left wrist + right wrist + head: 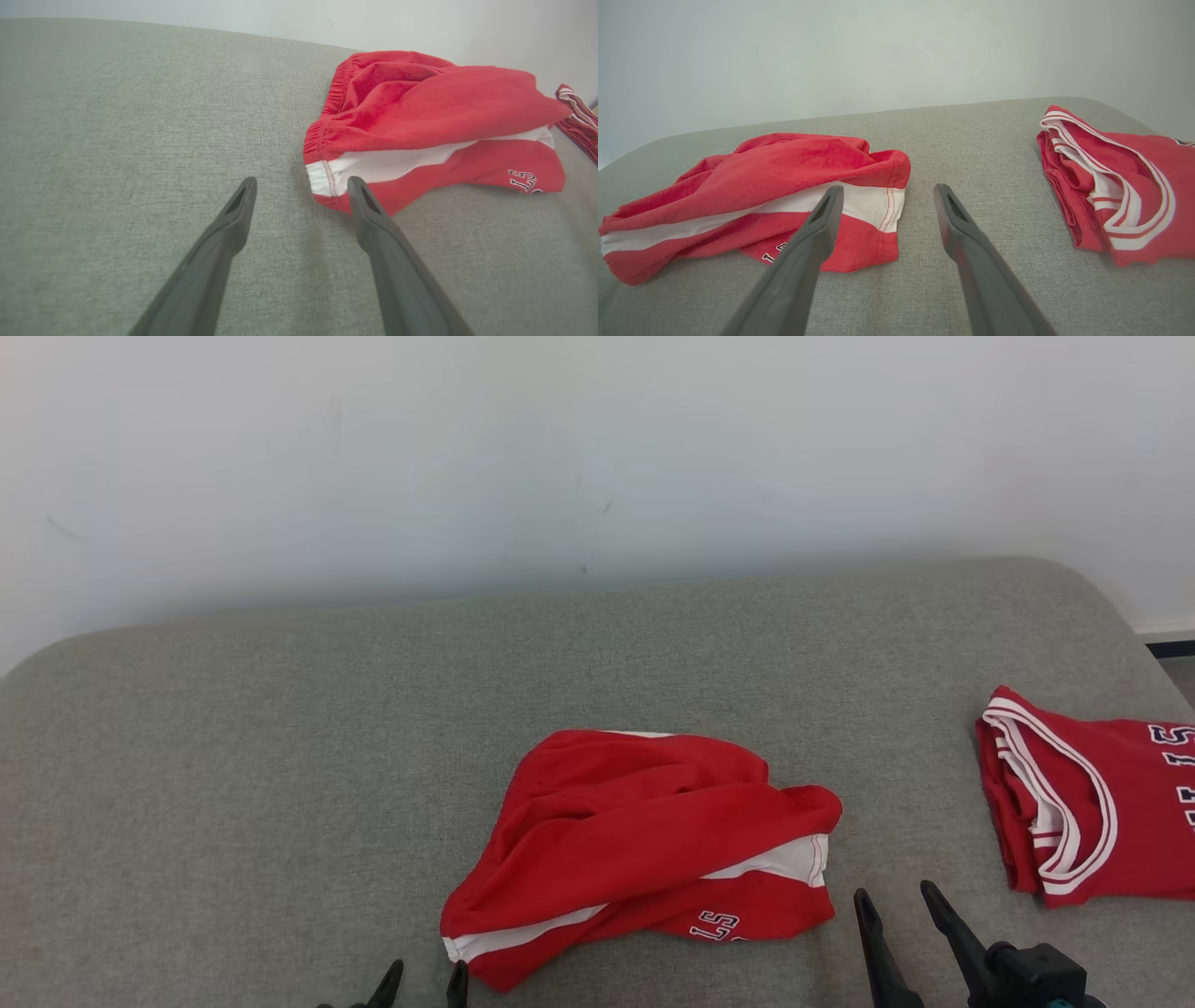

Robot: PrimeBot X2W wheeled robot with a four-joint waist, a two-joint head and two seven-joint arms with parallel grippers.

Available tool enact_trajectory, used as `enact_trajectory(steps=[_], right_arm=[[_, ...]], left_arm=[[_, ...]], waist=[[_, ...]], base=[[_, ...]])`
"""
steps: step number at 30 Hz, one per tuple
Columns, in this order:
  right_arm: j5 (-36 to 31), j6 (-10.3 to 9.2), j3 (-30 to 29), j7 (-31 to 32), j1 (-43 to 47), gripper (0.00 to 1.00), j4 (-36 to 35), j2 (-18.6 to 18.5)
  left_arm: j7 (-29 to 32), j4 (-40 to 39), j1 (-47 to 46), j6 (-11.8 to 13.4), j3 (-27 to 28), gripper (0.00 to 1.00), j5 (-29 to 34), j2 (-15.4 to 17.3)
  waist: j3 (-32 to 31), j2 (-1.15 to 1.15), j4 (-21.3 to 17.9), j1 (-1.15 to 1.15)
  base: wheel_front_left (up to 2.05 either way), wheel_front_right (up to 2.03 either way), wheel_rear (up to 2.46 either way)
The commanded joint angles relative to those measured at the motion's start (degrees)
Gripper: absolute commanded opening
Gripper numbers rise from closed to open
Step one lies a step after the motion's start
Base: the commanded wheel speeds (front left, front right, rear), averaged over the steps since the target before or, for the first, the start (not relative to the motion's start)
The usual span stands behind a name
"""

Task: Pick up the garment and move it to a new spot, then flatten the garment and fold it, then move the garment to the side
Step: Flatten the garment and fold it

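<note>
- You have open grey cushion (233,756) all across your left. Its far edge runs along the white wall (560,448), and its right corner rounds off behind a folded jersey (1092,803).
- The garment (644,840), red shorts with a white side stripe, lies crumpled at centre front.
- Your left gripper (428,969) is spread wide and empty, just beside the elastic waistband corner.
- Your right gripper (893,893) is also wide and empty, near the garment's hem, between it and the folded jersey.
</note>
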Motion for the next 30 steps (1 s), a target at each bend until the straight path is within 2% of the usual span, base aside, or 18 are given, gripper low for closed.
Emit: enact_trajectory(steps=[1, 16, 17, 18, 20, 21, 24, 30], right_arm=[[0.56, -0.15, 0.23, -0.22, -0.62, 1.0, 0.05, -0.22], [0.79, -0.15, 2.4, 0.52, -4.64, 1.0, 2.38, -0.87], [1.1, -0.15, 2.6, 1.61, -5.32, 1.0, 3.5, -0.91], [1.18, -0.15, 2.86, 2.58, -6.26, 1.0, 4.54, -0.99], [1.94, -0.15, 3.08, 4.96, -8.83, 1.0, 7.29, -0.66], [2.04, -0.15, 3.02, 6.12, -10.02, 1.0, 8.69, -0.56], [3.14, -0.15, 3.07, 9.88, -13.54, 1.0, 13.14, -0.18], [4.66, -0.15, 3.97, 13.28, -18.93, 1.0, 19.24, -0.37]], left_arm=[[0.21, 1.29, -1.58, -0.05, -0.8, 1.0, -0.79, 0.25], [0.42, 9.95, -9.45, -0.02, -3.32, 1.0, -4.18, 0.58], [0.46, 10.21, -9.91, -0.02, -3.51, 0.95, -4.31, 0.59], [0.58, 10.37, -10.39, -0.02, -3.75, 0.66, -4.46, 0.6], [0.72, 10.76, -11.31, -0.02, -4.29, 0.18, -4.64, 0.71], [0.79, 10.87, -11.7, -0.02, -4.54, 0.0, -4.83, 0.8], [0.85, 11.34, -12.71, -0.02, -5.52, 0.0, -5.13, 0.99], [0.35, 11.72, -13.73, -0.02, -7.21, 0.0, -5.59, 1.21]], waist=[[0.47, 0.0, -0.4, 0.0], [3.33, 0.0, -1.55, 0.0], [3.68, 0.0, -1.56, 0.0], [4.13, 0.0, -1.53, 0.0], [4.83, 0.0, -1.44, 0.0], [5.17, 0.0, -1.32, 0.0], [6.01, 0.0, -0.85, 0.0], [6.79, 0.0, 0.26, 0.0]], base=[[0.0, 0.0, 0.0], [0.0, 0.0, 0.0], [0.0, 0.0, 0.0], [0.0, 0.0, 0.0], [0.0, 0.0, 0.0], [0.0, 0.0, 0.0], [0.0, 0.0, 0.0], [0.0, 0.0, 0.0]])
